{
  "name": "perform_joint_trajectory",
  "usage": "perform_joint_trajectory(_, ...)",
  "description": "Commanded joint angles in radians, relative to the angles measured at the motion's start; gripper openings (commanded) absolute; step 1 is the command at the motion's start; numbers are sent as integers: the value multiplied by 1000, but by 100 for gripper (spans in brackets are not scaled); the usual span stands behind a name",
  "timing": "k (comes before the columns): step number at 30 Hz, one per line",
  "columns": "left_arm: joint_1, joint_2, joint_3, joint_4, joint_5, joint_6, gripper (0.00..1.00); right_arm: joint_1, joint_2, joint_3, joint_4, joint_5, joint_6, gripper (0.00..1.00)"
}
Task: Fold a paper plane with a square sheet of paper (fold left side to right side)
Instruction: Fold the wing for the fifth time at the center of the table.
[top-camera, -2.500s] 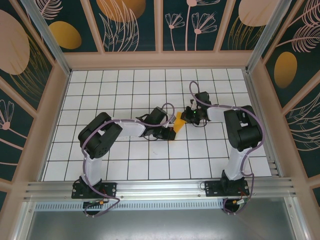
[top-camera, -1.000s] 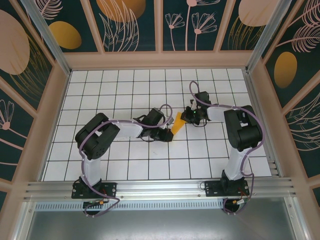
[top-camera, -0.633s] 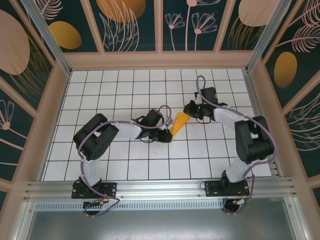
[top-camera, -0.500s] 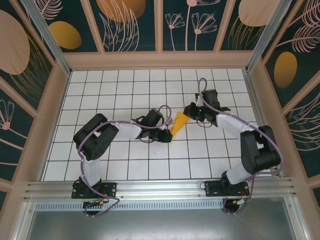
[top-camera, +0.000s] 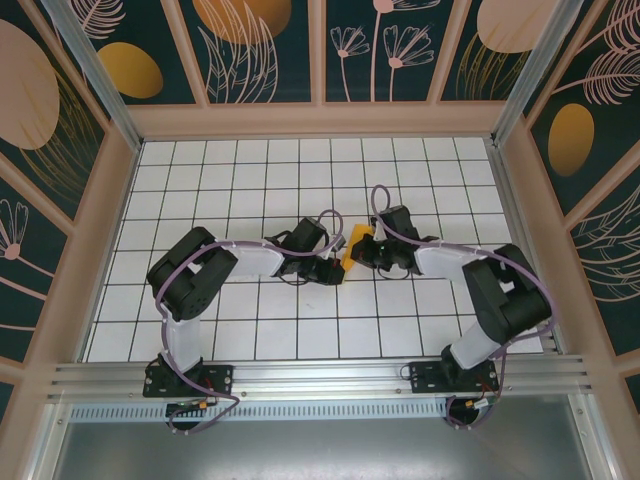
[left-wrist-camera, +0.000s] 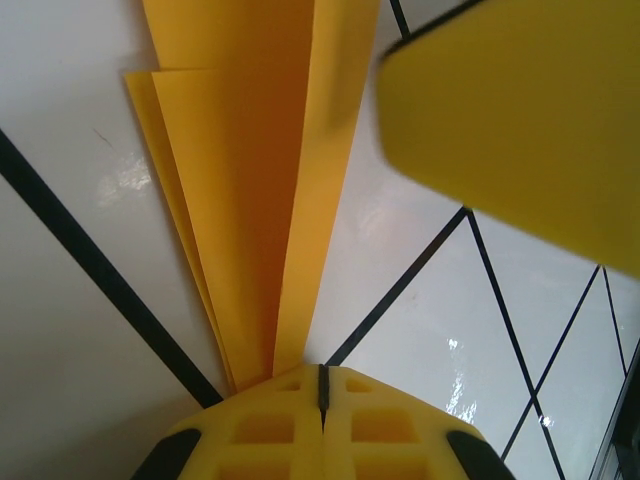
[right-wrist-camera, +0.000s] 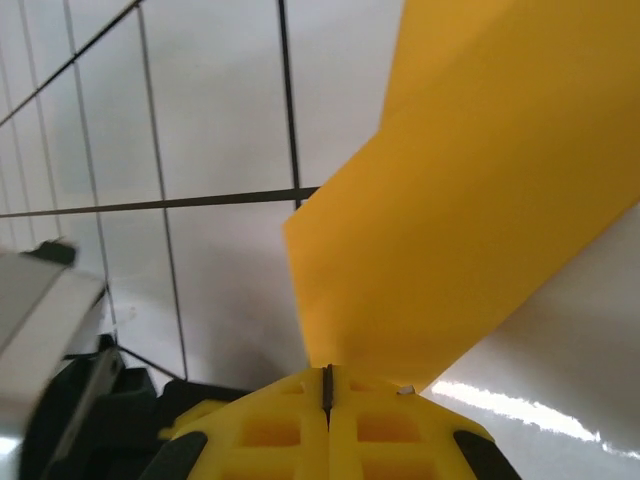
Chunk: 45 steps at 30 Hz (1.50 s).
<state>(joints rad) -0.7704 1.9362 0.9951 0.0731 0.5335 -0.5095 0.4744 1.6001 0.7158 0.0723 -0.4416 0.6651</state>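
- Evidently a late crease is in hand: the paper plane (top-camera: 355, 246), already a slim folded dart, lies on the desk (top-camera: 250, 330) at the centre of the top view.
- The left gripper (left-wrist-camera: 322, 372) is clamped on its narrow end, while the right gripper (right-wrist-camera: 326, 374) slides, shut, along its middle, pressing it.
- Next probably comes pressing the fold flatter, gently, without tearing.

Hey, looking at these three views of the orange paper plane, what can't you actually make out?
Top view: paper plane too small, partly under the left pincer and right pincer; creases unreadable.
Left wrist view: plane's wide end cut off by the top edge; a blurred yellow block hides the corner.
Right wrist view: plane runs off the right edge.
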Motion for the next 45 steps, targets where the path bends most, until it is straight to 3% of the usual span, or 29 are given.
perform_joint_trajectory(1,-1,32,10,-65,-22,-8,6,9,43,46,34,18,-4,0)
perform_joint_trajectory(14,0,48,7,-63,-18,-18,5,-7,149,66,5,83,-56,0)
perform_joint_trajectory(30,1,56,-15,-30,4,-30,4,-215,162,97,22,27,-157,0)
perform_joint_trajectory(36,0,-6,5,-35,35,-32,15,-236,79,128,-39,44,-179,0)
perform_joint_trajectory(39,1,-56,29,-39,49,-39,21,-237,0,121,-89,91,-172,7)
perform_joint_trajectory(45,8,-185,44,-47,15,-39,41,-220,-173,70,-191,172,-57,37)
